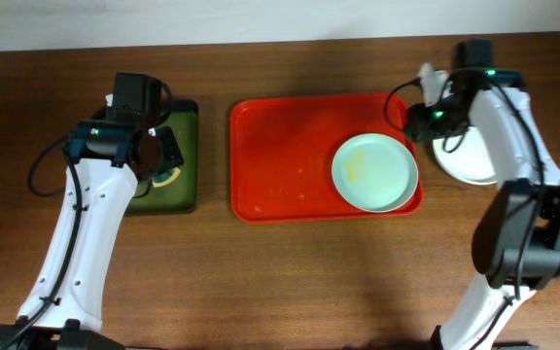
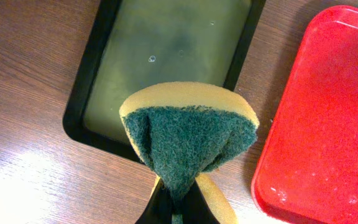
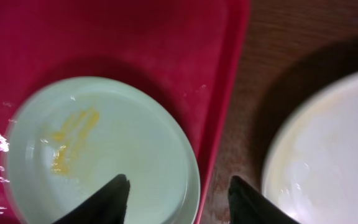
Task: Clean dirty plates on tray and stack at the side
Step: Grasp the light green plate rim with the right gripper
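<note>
A pale mint-blue plate (image 1: 375,172) with a yellow smear lies in the right end of the red tray (image 1: 280,146). A cream-white plate (image 1: 467,163) sits on the table just right of the tray, partly under my right arm. A third plate is not visible. My right gripper (image 1: 426,119) is open and empty, hovering over the tray's right rim between the two plates. In the right wrist view the gripper (image 3: 179,182) has the mint plate (image 3: 104,149) on its left and the white plate (image 3: 328,155) on its right. My left gripper (image 2: 176,208) is shut on a yellow-and-green sponge (image 2: 188,134).
A dark green tray (image 1: 188,126) lies left of the red tray, under my left gripper (image 1: 158,154). It also shows in the left wrist view (image 2: 166,50), wet and holding nothing, next to the red tray's left edge (image 2: 328,124). Small droplets speckle the red tray.
</note>
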You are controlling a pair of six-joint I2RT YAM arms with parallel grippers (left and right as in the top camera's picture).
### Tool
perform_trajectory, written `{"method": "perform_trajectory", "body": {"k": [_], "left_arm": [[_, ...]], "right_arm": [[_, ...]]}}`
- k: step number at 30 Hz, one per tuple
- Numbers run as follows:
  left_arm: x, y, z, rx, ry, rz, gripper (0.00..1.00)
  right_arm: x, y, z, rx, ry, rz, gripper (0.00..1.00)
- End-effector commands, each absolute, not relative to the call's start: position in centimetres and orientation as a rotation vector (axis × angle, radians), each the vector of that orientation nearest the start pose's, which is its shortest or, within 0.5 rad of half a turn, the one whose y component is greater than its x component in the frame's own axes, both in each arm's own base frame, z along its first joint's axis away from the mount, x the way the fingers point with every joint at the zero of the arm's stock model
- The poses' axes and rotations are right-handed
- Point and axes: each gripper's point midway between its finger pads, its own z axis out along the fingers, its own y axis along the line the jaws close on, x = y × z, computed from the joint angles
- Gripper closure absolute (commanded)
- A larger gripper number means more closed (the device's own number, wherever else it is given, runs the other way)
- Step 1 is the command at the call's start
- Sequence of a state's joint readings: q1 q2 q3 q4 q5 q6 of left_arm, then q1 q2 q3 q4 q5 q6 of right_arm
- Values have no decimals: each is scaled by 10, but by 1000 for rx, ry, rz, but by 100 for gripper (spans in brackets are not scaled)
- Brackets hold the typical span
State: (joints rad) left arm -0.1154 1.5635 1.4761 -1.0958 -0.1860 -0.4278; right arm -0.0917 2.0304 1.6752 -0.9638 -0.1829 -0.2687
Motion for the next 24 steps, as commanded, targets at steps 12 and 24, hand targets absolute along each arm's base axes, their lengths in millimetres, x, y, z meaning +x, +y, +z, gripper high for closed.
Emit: {"method": "perform_trajectory", "body": {"k": [12,24], "left_arm": [[360,-11,192,-478,2674,78,100],[360,-11,192,-478,2673,77,100]], "right_arm": [[418,24,8,-492,2966,330,61],[374,40,6,433,3223,285,47]]}}
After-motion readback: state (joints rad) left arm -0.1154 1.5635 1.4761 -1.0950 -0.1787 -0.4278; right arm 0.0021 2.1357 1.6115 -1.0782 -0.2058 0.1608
